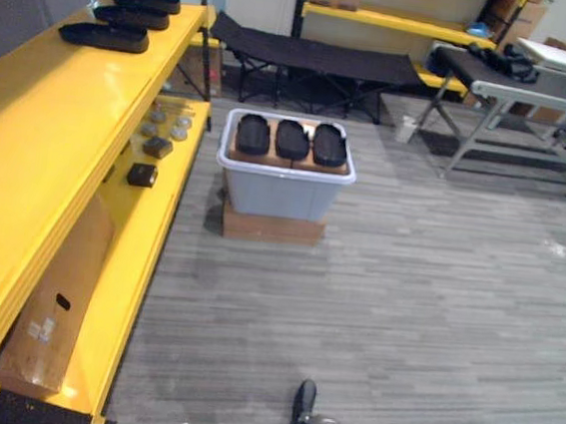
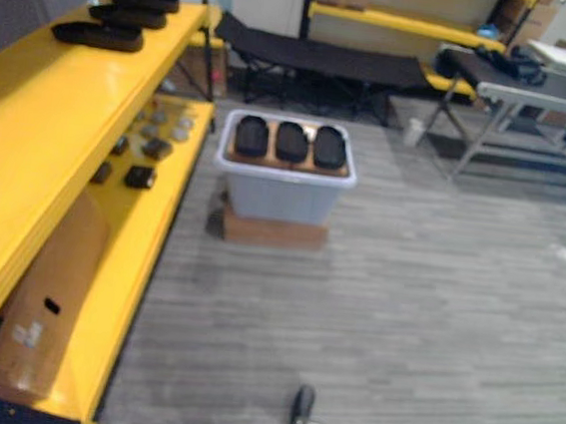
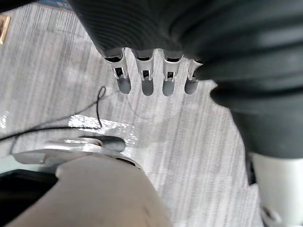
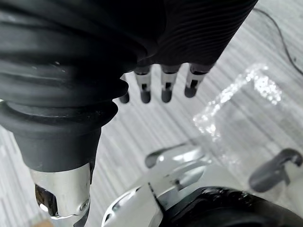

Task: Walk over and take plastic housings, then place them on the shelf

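- Three black plastic housings (image 1: 292, 139) lie side by side, long axes parallel, on a brown board (image 1: 236, 153) that caps a grey bin (image 1: 283, 194). No hand touches them.
- The bin stands on a low cardboard base (image 1: 271, 228) on the floor (image 1: 404, 314), near the yellow shelf (image 1: 38, 148) and well ahead of me.
- Handling, as I judge it: the housings look like thin moulded shells, so I expect them to be light and stiff. Their smooth skin may slip under the fingertips.
- Hold point, as I judge it: I take a housing across its narrow width at mid-length, thumb on one long edge and fingers on the other. A hold near one end would likely let the shell tip.
- The housings lie close together, so I would start with an outer one, whose outer long edge is free.
- Three placed housings (image 1: 104, 36) rest at the far end of the shelf's top level. The bare yellow surface nearer me leaves room for more.
- Left hand (image 3: 147, 82): the fingers hang straight and relaxed above the floor and hold nothing.
- Right hand (image 4: 165, 87): the fingers likewise hang loose and empty.
- Step in hand: the approach. The walk to the bin is not yet done.
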Tool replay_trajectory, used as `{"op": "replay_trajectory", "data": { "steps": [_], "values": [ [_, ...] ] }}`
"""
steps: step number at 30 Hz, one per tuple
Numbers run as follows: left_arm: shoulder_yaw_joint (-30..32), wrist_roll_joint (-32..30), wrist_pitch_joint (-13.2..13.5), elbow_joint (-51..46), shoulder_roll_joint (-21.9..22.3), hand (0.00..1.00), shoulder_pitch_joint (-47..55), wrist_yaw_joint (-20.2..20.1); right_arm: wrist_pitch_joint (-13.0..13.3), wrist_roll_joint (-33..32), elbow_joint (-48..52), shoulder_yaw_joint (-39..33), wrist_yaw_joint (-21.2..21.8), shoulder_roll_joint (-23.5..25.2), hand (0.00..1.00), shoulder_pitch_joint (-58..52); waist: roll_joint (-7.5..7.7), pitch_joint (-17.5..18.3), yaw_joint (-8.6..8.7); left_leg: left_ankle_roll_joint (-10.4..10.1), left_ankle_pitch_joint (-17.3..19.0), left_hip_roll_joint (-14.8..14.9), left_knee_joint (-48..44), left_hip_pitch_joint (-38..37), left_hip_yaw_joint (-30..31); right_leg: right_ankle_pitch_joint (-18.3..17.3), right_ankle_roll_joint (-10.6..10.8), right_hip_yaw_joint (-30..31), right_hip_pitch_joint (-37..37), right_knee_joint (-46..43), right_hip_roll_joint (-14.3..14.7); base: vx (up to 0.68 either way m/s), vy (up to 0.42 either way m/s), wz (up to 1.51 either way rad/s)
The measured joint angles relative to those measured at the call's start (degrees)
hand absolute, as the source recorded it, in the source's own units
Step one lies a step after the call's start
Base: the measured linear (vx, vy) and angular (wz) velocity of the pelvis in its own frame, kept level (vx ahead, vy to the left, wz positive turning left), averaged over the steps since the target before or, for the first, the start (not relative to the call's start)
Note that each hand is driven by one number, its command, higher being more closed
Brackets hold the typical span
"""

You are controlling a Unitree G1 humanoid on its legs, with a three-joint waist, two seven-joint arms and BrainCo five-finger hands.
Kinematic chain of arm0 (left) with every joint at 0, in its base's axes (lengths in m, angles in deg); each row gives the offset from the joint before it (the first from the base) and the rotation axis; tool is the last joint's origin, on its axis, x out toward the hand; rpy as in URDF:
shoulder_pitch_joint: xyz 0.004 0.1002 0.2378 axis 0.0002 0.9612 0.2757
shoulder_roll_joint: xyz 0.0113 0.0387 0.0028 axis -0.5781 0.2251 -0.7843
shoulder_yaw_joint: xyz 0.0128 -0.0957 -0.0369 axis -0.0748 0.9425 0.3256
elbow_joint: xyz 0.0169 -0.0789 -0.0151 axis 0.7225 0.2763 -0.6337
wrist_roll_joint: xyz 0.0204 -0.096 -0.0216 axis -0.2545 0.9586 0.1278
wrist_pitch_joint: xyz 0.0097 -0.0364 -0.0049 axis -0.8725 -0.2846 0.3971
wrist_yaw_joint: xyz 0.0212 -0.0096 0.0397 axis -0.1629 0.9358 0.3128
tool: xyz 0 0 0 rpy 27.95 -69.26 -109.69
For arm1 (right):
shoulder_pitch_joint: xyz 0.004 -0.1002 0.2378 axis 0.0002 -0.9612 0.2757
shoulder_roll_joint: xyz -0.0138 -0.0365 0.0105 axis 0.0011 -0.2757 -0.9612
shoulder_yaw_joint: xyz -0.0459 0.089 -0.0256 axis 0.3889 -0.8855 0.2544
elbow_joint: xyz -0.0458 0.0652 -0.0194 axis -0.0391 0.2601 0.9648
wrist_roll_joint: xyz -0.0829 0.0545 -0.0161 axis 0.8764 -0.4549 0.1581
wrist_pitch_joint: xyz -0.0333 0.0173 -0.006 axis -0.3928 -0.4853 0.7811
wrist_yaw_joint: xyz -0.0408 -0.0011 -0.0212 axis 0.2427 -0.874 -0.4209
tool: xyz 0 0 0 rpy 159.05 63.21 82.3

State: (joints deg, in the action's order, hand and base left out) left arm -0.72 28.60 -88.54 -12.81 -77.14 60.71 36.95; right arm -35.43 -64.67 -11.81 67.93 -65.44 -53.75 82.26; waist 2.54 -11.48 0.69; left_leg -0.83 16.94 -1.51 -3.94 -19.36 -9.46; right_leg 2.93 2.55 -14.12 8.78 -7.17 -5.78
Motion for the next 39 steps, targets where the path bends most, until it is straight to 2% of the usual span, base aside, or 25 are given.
{"op": "replay_trajectory", "data": {
  "steps": [2,3,4,7,9,11,13,15,16,17,18,19,22,24,26,27,29,31,32,33,34,36,37,38,39],
  "values": [
    [0.93,0.42,0.0,-0.03,0.39,0.0,0.36,0.34,-0.25,-0.02,-0.01,0.12,0.0,-0.23,0.0,0.21,-0.23,0.08,-0.07,-1.81,3.6,1.45,-3.08,-0.05,-0.14,0.26,-1.08,-0.08,-0.05,-2.45,0.58,0.32,-0.225,-0.05],
    [0.94,0.72,-0.03,-0.02,0.7,0.0,0.56,0.56,-0.3,-0.02,-0.01,0.23,0.01,-0.67,0.0,0.24,-1.04,0.23,0.07,-3.03,4.97,2.86,-4.32,-0.04,-0.34,1.02,-1.7,-0.25,0.25,-3.68,1.7,0.46,-0.315,0.04],
    [0.97,1.17,-0.03,0.07,1.4,0.0,1.33,0.72,-0.32,-0.02,-0.05,0.58,-0.06,-1.46,0.0,0.23,-2.64,1.21,0.27,-4.99,6.09,6.24,-9.02,1.01,-0.06,-0.37,-3.02,-1.39,0.25,-4.95,4.34,0.43,-0.28,0.0],
    [1.66,2.94,0.02,0.11,1.72,0.0,0.94,1.17,0.0,0.97,-0.35,2.52,-0.03,-3.01,0.0,2.27,-3.5,1.69,0.06,-7.54,2.29,9.58,-26.26,8.88,1.02,-1.78,-5.26,-1.29,-1.85,-3.04,7.2,0.41,-0.29,-0.22],
    [3.13,5.06,0.16,0.12,3.19,0.0,0.6,1.7,0.09,2.27,-0.82,4.01,-0.02,-4.48,0.0,3.63,-5.47,0.75,0.02,-7.38,1.32,12.61,-39.41,14.26,0.56,-2.07,-5.7,-0.47,-6.29,0.46,8.9,0.29,-0.161,-0.07],
    [3.73,5.99,0.22,-0.47,4.08,0.0,0.64,1.76,0.07,3.74,-1.35,4.03,-0.09,-5.22,0.0,4.68,-5.75,0.19,-1.53,-5.42,3.02,11.7,-45.21,19.74,0.92,-2.72,-6.36,0.5,-12.4,4.01,8.82,0.28,-0.065,-0.12],
    [3.67,5.92,0.46,-1.87,4.41,0.0,0.69,1.48,0.76,3.75,-1.36,3.94,-0.19,-5.15,0.0,6.46,-5.71,0.08,-3.2,-4.94,3.86,9.18,-39.8,24.15,0.75,-3.09,-6.0,1.67,-14.94,5.62,7.52,0.15,0.001,-0.32],
    [3.7,5.45,1.08,-2.24,4.44,0.0,0.71,1.36,1.79,3.84,-1.15,3.9,-0.32,-5.21,0.0,7.88,-5.67,-0.04,-3.6,-4.46,3.16,6.57,-28.12,27.68,0.96,-4.86,-4.81,2.2,-16.46,5.93,5.81,-0.22,0.07,-0.17],
    [3.71,5.11,1.67,-2.22,4.43,0.0,0.88,1.22,2.32,4.32,-1.01,3.94,-0.45,-5.3,0.0,8.12,-5.65,-0.12,-3.86,-4.06,-0.34,5.41,-18.81,28.68,1.1,-6.39,-3.98,2.43,-17.15,5.93,4.8,-0.29,0.11,-0.13],
    [3.73,4.42,1.73,-2.2,4.44,0.0,1.44,1.04,2.5,4.33,-0.85,4.22,-0.53,-5.28,0.0,8.06,-5.57,-0.18,-4.77,-3.57,-6.68,4.97,-14.35,28.69,1.06,-7.65,-3.2,3.39,-18.36,5.9,4.1,-0.17,0.124,-0.22],
    [3.76,3.97,1.7,-2.17,4.48,0.0,2.04,0.91,2.52,4.28,-0.6,4.71,-0.59,-5.31,0.0,7.86,-5.59,-0.17,-5.11,-3.63,-9.16,4.82,-13.43,28.23,0.81,-8.2,-2.44,3.86,-19.07,6.07,3.9,0.1,0.164,-0.3],
    [3.9,2.57,1.69,-2.05,4.41,0.0,3.07,0.22,2.46,4.2,-0.49,5.93,-0.63,-5.24,0.0,7.76,-5.14,-0.3,-5.28,-1.64,-11.36,3.95,-12.6,27.27,0.71,-9.11,-1.2,4.67,-19.66,6.08,3.29,0.3,0.203,-0.2],
    [5.34,1.93,1.78,-1.95,3.57,0.0,2.86,-0.84,1.78,4.26,-0.39,7.21,-0.57,-5.19,0.0,8.45,-3.54,-1.25,-5.42,2.9,-7.4,2.87,-17.14,27.21,-0.79,-9.98,0.82,5.12,-21.03,5.2,1.52,0.33,0.181,-0.12],
    [5.34,2.47,1.76,-1.95,2.71,0.0,2.74,-0.89,1.46,4.72,-0.34,8.01,-0.57,-5.22,0.0,8.05,-2.23,-0.77,-5.68,3.67,-3.95,1.63,-18.44,25.85,-1.69,-12.45,2.14,5.37,-21.43,2.42,-0.25,0.38,0.163,-0.21],
    [5.33,2.49,1.79,-1.84,2.67,0.0,2.71,-0.56,1.21,5.69,-0.37,8.08,-0.47,-5.1,0.0,7.65,-1.89,-0.52,-6.38,4.37,-2.96,0.2,-15.2,21.26,-3.42,-15.9,3.11,6.17,-17.72,-10.02,-2.52,0.41,0.171,-0.34],
    [5.0,2.74,2.38,-1.91,2.9,0.0,2.65,-0.51,1.22,7.66,-0.59,8.0,-0.61,-4.16,0.0,7.31,-2.41,-0.31,-6.03,5.13,-3.46,-0.79,-11.15,15.77,-3.75,-16.34,3.75,3.49,-11.82,-27.68,-5.92,0.33,0.145,-0.07],
    [4.74,2.78,3.04,-2.13,2.6,0.0,2.6,-0.49,1.25,8.11,-1.06,7.5,-0.69,-3.11,0.0,6.86,-2.27,-0.1,-5.19,5.15,-3.47,-1.46,-8.41,11.89,-3.7,-17.9,2.99,-1.24,-9.44,-34.62,-8.66,0.23,0.056,0.05],
    [4.39,2.75,3.98,-2.17,2.5,0.0,1.93,-0.45,1.23,8.54,-1.12,8.2,-1.57,-3.07,0.0,7.17,-2.16,0.46,-4.45,4.97,-3.43,-0.52,-6.67,9.15,-3.27,-20.03,1.76,-6.66,-7.71,-32.24,-8.67,0.04,-0.041,0.13],
    [2.4,2.78,4.4,-2.2,2.18,0.0,0.9,-0.3,1.24,8.6,-1.12,8.42,-2.04,-3.08,0.0,7.56,-2.73,0.58,-4.43,4.02,-2.88,1.05,-6.61,8.49,-2.77,-20.15,1.55,-8.13,-6.19,-26.37,-6.65,-0.05,-0.047,0.17],
    [2.04,2.78,4.44,-2.2,2.13,0.0,0.27,-0.17,1.24,8.62,-1.12,8.62,-2.15,-3.08,0.0,7.7,-3.1,0.56,-4.37,3.47,-2.57,2.03,-6.68,8.45,-2.34,-19.79,1.66,-8.15,-5.54,-22.72,-5.28,-0.01,-0.058,0.23],
    [0.49,3.37,4.56,-2.24,2.09,0.0,-0.89,0.04,1.29,8.67,-1.03,8.7,-2.19,-3.05,0.0,7.94,-3.78,0.46,-4.11,2.58,-2.06,3.97,-6.66,8.37,-1.72,-16.99,1.21,-7.6,-4.01,-14.71,-2.74,0.12,-0.107,0.27],
    [0.17,4.24,4.55,-2.22,2.04,0.0,-1.95,0.19,1.28,8.77,-0.89,8.92,-2.33,-3.0,0.0,8.11,-3.25,0.69,-3.26,0.84,-1.08,5.0,-6.67,8.13,-0.19,-6.77,0.72,-5.43,-2.68,-1.57,-0.58,0.24,-0.178,0.33],
    [0.35,5.44,4.54,-2.36,1.44,0.0,-2.33,0.27,1.28,8.83,-0.91,8.82,-2.39,-2.97,0.0,7.56,-1.4,0.55,-2.96,-1.07,0.12,3.88,-6.6,6.83,1.08,4.08,0.47,-2.56,-2.32,3.48,-1.33,0.27,-0.252,0.31],
    [0.51,5.57,4.4,-1.83,2.34,0.0,-3.28,0.65,1.28,8.83,-1.06,8.41,-2.41,-3.73,0.0,7.21,-2.29,0.0,-3.03,-1.55,1.38,4.79,-6.73,5.05,2.26,7.22,-0.38,-1.76,-2.93,1.73,-0.68,0.25,-0.233,0.29],
    [0.47,5.55,4.22,-1.99,2.87,0.0,-3.28,0.52,1.32,8.93,-1.0,8.57,-2.57,-4.46,0.0,7.39,-3.36,0.39,-3.06,-2.12,1.11,5.92,-6.89,5.61,3.07,7.17,-0.72,-1.65,-2.88,1.3,-0.25,0.25,-0.199,0.27]
  ]
}}
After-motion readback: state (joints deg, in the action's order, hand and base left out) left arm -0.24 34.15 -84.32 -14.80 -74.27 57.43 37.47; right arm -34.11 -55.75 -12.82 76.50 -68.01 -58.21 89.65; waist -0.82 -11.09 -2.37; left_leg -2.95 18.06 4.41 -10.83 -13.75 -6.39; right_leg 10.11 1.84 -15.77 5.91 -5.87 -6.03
